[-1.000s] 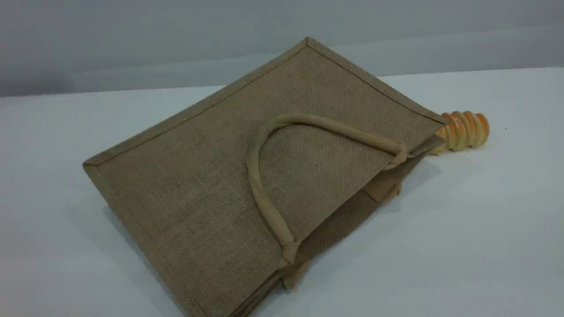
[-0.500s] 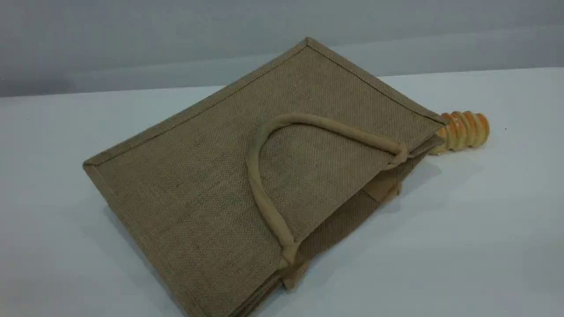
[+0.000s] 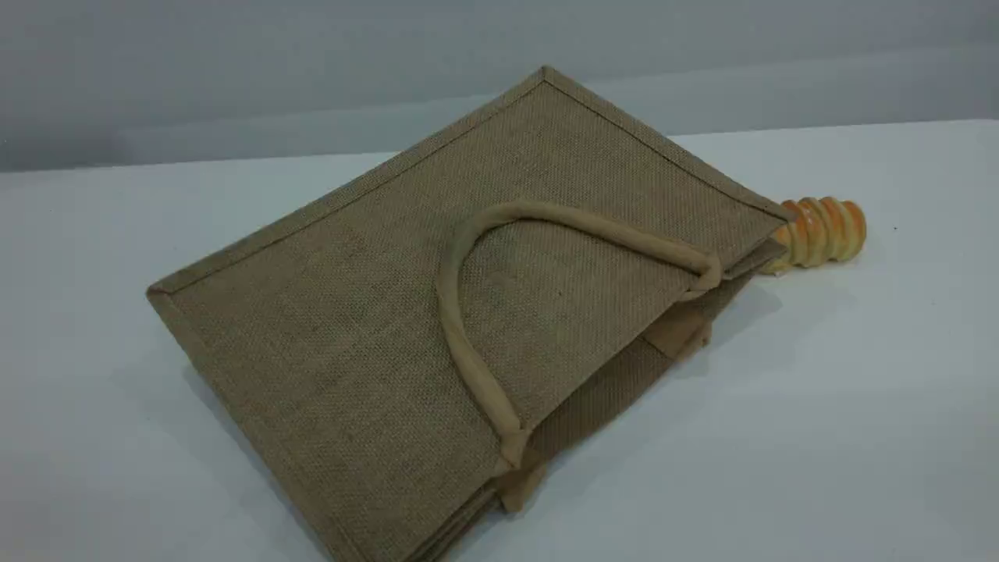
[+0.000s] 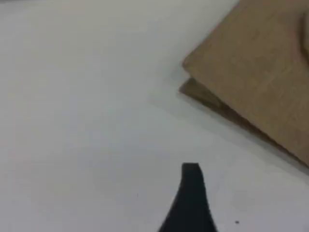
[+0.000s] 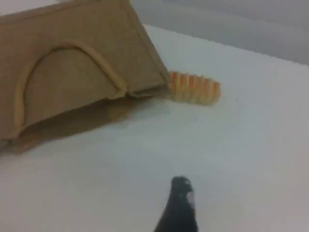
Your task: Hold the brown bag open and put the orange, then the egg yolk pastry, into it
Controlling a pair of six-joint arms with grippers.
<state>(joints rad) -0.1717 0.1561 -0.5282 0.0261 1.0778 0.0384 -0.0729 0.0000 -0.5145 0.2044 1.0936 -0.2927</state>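
The brown bag (image 3: 351, 328) lies flat on the white table, its mouth facing the lower right and gaping a little. One padded handle (image 3: 593, 228) arches across its upper face. A corner of the bag (image 4: 260, 72) shows at the upper right of the left wrist view, well away from my left gripper (image 4: 191, 183), which hangs over bare table. My right gripper (image 5: 179, 198) hovers in front of the bag's mouth (image 5: 72, 82), apart from it. Only one dark fingertip of each gripper shows, and nothing is held. The orange and the egg yolk pastry are out of view.
A ridged golden-orange bread roll (image 3: 823, 230) lies at the bag's right corner, partly hidden behind it, and appears again in the right wrist view (image 5: 195, 88). The white tabletop (image 3: 819, 406) stretches to the right and front. A grey wall stands behind.
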